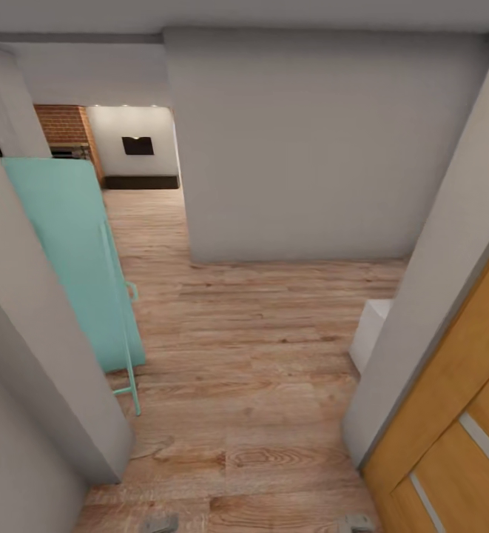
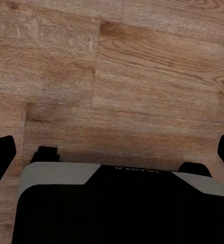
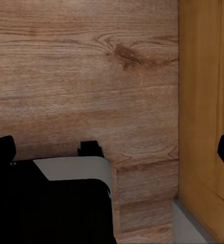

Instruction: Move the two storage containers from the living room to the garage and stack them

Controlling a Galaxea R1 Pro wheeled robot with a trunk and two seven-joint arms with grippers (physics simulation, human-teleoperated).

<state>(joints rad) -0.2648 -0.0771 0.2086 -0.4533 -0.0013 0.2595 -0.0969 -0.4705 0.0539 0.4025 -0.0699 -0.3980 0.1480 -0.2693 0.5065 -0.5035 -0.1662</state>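
The two storage containers are out of view, and so are the garage and its concrete floor. I stand in a corridor with light wood-plank flooring (image 1: pixel 244 355). In the left wrist view my left gripper (image 2: pixel 112 152) is open, its dark fingertips (image 2: pixel 1 157) spread wide over bare planks above the robot's black and grey base (image 2: pixel 117 203). In the right wrist view the right gripper (image 3: pixel 114 150) is open too, with nothing between its fingertips (image 3: pixel 2 148). It hangs over planks beside an orange wooden door (image 3: pixel 203 101).
A teal ironing board stands at the left against a grey wall corner (image 1: pixel 44 370). A grey wall block (image 1: pixel 303 148) faces me. An orange wooden door (image 1: pixel 459 414) and a white object (image 1: pixel 368 333) are at the right. A passage at the back left leads toward a brick wall (image 1: pixel 66 124).
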